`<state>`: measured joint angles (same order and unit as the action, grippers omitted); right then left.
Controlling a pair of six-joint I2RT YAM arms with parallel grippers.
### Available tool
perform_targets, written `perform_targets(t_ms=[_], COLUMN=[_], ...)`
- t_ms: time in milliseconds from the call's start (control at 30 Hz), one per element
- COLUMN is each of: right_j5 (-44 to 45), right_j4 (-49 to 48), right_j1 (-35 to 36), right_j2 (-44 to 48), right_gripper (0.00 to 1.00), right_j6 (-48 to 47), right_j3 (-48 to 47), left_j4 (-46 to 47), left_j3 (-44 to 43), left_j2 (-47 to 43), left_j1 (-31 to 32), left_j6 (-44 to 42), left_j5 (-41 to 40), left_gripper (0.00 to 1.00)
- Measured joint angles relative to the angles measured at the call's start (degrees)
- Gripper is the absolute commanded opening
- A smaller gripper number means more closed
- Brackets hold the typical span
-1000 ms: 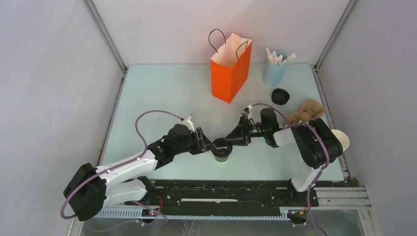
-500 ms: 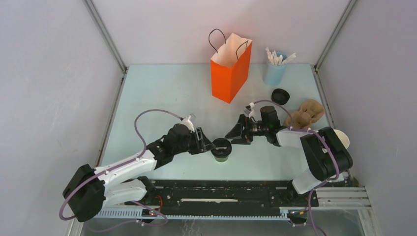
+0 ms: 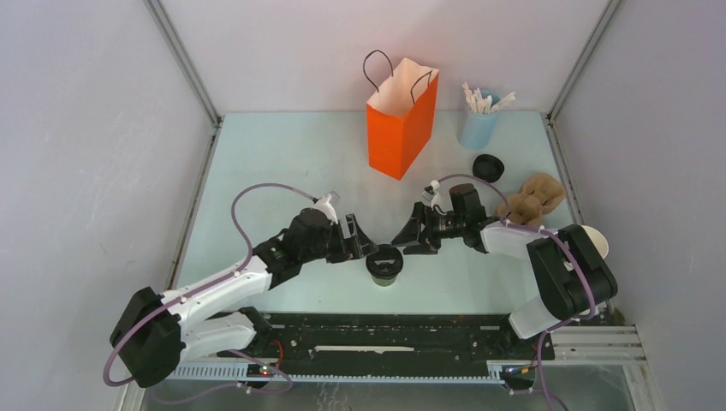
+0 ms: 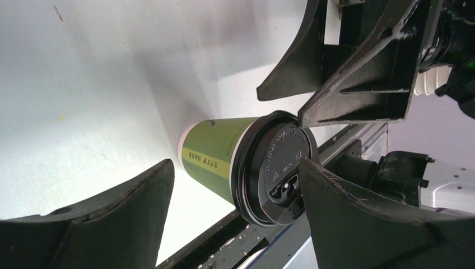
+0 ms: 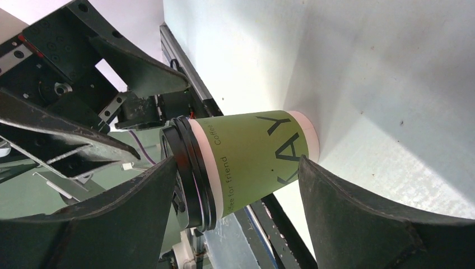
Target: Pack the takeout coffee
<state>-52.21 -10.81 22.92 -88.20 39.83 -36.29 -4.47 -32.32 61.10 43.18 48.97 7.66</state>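
Recorded close to the near edge of the table, about midway along it: the takeout coffee, upright on the surface, olive-green with its black lid seated. Held by neither arm. Found the left gripper just beside the cup on its left, jaws spread wide and holding nothing. From the left wrist view, logged the left fingers on either side of the cup, with bare table between the cup wall and one finger. Cannot tell whether the other fingertip touches the lid rim. Found the right gripper just beside the cup on its far right, likewise wide open and empty. From the right wrist view, logged the right fingers flanking the cup, with no pinch on its wall. Further back, toward the right edge: noted a white-lined cup partly hidden behind the right arm, a crumpled brown carrier and a loose black lid. Nearer the far edge: recorded an upright orange paper bag, mouth open, well apart from the coffee. In the far right corner: logged a pale blue cup of white sticks.
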Motion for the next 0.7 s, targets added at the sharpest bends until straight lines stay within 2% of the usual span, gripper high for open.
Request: perform_targets(t_ms=[167, 533, 633, 700], right_j5=[-0.31, -1.53, -2.32, -2.34], right_j4=[0.20, 1.66, 1.68, 1.79], right_j1=[0.00, -0.02, -0.02, 0.00], right_j2=[0.00, 2.75, 4.55, 5.14], right_gripper=[0.87, 0.95, 0.95, 0.90], right_j6=[-0.13, -0.52, -0.79, -1.03], right_j3=[0.00, 0.04, 0.76, 1.55], left_j4=[1.88, 5.92, 6.56, 6.84], left_j3=[0.00, 1.55, 1.73, 1.95], left_j2=[1.62, 4.17, 4.17, 4.17], left_j1=[-1.62, -1.70, -1.70, -1.68], left_j6=[0.15, 0.31, 0.52, 0.57], left_j5=[1.51, 3.04, 3.04, 3.04], left_gripper=[0.70, 0.63, 0.62, 0.61])
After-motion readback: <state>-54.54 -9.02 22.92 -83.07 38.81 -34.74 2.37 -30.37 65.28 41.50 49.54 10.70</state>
